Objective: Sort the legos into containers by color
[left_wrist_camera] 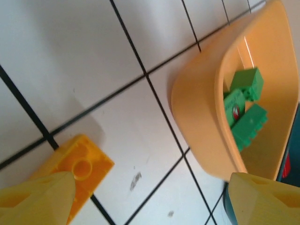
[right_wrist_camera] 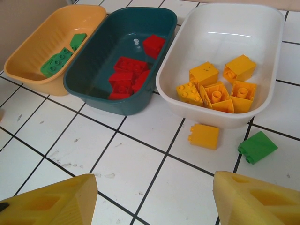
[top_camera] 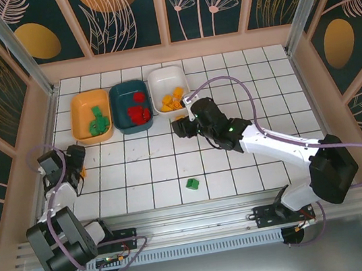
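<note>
While three smooth, rounded plastic trays sit side by side on the tiled bench (top_camera: pixel 239 161), orange tray (right_wrist_camera: pixel 28 56) with green bricks (right_wrist_camera: pixel 56 61), teal tray (right_wrist_camera: pixel 93 89) with red bricks (right_wrist_camera: pixel 129 72), white tray (right_wrist_camera: pixel 262 56) with yellow bricks (right_wrist_camera: pixel 216 86), the right arm stretches toward them. Its right gripper (right_wrist_camera: pixel 150 201) is spread and empty, near one loose yellow brick (right_wrist_camera: pixel 204 136) and one loose green brick (right_wrist_camera: pixel 257 146). The left arm is folded, and the left gripper (left_wrist_camera: pixel 150 197) is spread wide beside a studded yellow brick (left_wrist_camera: pixel 77 168).

A white tiled surface (top_camera: pixel 153 174) with dark grid lines lies mid-frame. Dark floral wall panels (top_camera: pixel 122 15) border its top and sides. A metal rail (top_camera: pixel 202 231) runs below.
</note>
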You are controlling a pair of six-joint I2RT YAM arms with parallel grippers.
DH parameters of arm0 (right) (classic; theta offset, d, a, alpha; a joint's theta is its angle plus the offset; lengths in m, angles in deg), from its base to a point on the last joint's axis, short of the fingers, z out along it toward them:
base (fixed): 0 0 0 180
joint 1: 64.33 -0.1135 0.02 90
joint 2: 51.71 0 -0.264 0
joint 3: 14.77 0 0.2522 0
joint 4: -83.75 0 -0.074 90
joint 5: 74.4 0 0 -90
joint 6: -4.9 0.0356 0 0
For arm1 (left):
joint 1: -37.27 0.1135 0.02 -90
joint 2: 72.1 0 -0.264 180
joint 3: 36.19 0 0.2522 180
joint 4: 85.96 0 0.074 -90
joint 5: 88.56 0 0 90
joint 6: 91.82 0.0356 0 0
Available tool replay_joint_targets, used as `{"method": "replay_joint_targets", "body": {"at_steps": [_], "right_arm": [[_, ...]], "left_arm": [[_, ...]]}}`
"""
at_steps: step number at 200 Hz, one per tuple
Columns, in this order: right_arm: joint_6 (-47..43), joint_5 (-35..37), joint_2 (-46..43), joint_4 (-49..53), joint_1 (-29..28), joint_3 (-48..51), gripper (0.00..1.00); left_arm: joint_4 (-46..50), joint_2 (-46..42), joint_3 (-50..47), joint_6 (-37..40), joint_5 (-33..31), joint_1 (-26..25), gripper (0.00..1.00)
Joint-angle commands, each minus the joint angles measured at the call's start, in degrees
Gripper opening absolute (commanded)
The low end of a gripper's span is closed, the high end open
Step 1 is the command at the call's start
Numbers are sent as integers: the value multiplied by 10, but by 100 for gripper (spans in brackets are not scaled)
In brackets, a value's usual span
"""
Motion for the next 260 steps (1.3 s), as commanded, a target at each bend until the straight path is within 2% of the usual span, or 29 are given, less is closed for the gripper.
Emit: {"method": "replay_joint_targets", "body": {"at_steps": [1,23,40,55,74,93,124,143,199,237,260], "right_arm": [[-5,14,-3,-46,2,20,67],[0,19,-10,-79,7,50,67],[24,32,-24,-109,14,87,67],[50,43,-40,-141,22,127,68],[85,48,-63,-176,32,178,68],[102,64,-87,-206,43,220,68],[121,46,-108,-217,80,240,69],[129,38,-108,-217,90,243,69],[132,22,-106,-217,91,240,68],[129,22,-94,-214,91,235,69],[130,17,-90,-214,91,234,68]], "left_arm": [[22,-21,-26,1,62,-9,84],[84,-63,-11,40,65,-9,84],[170,-101,35,70,-16,-9,84],[205,-121,64,73,-78,-10,85],[209,-106,73,81,-108,-10,87],[208,-64,68,92,-102,-10,85],[202,-44,43,81,-123,-10,84],[212,-26,48,88,-163,-10,83],[157,76,85,106,-129,-10,76],[145,99,88,108,-122,-12,72],[133,117,89,107,-110,-15,65]]}}
